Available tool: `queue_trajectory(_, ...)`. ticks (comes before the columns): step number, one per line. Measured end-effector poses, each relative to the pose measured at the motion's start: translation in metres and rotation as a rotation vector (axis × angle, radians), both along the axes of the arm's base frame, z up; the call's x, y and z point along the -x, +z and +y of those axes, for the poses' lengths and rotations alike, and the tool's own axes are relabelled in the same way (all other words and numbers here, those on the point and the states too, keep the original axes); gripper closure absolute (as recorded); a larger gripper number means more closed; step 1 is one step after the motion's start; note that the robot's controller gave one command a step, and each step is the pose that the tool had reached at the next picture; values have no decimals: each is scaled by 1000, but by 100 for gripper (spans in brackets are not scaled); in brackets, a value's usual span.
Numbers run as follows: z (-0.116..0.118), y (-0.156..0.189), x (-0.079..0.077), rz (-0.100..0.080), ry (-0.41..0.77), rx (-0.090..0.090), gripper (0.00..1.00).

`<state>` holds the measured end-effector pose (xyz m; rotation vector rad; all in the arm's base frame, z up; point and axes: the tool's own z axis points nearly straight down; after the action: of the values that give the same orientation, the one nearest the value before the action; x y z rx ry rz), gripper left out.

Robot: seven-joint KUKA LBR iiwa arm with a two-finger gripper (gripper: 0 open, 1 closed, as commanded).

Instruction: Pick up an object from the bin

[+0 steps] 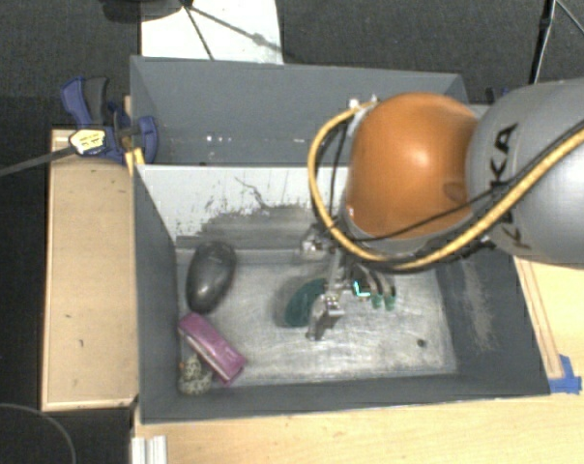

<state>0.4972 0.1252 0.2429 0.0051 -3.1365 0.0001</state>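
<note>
**Bin** (161,259): grey metal with sloped walls and a scuffed, scratched floor.

**Arm** (548,177): it enters from the right. Its wrist sits under a rounded orange cover (408,162), and yellow-and-black cables (317,167) loop round that cover.

**Pincer** (320,324): it is lowered to the bin floor, a little right of centre, below the orange cover. The cover and the wrist hardware hide most of it. I cannot tell whether it stands wide or narrow, or whether it holds anything.

**Dark green object** (301,305): small and rounded, of a teal-green colour. It lies on the floor near the middle of the bin, just beside the pincer on the pincer's left in the view. The two look to be touching, but contact cannot be confirmed.

**Grey computer mouse** (211,276): it lies on the left part of the floor, toward the back wall, well apart from the pincer.

**Purple block** (213,346): oblong, lying slantwise near the front left corner, just in front of the mouse.

**Speckled lump** (194,376): stone-like, lying in the front left corner against the purple block's lower end
</note>
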Motion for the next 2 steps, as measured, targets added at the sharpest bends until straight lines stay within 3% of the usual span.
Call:
queue_trajectory(1,-21,-157,-7,-1,79,0,0)
queue_trajectory(2,-19,-105,-21,-12,255,-1,0)
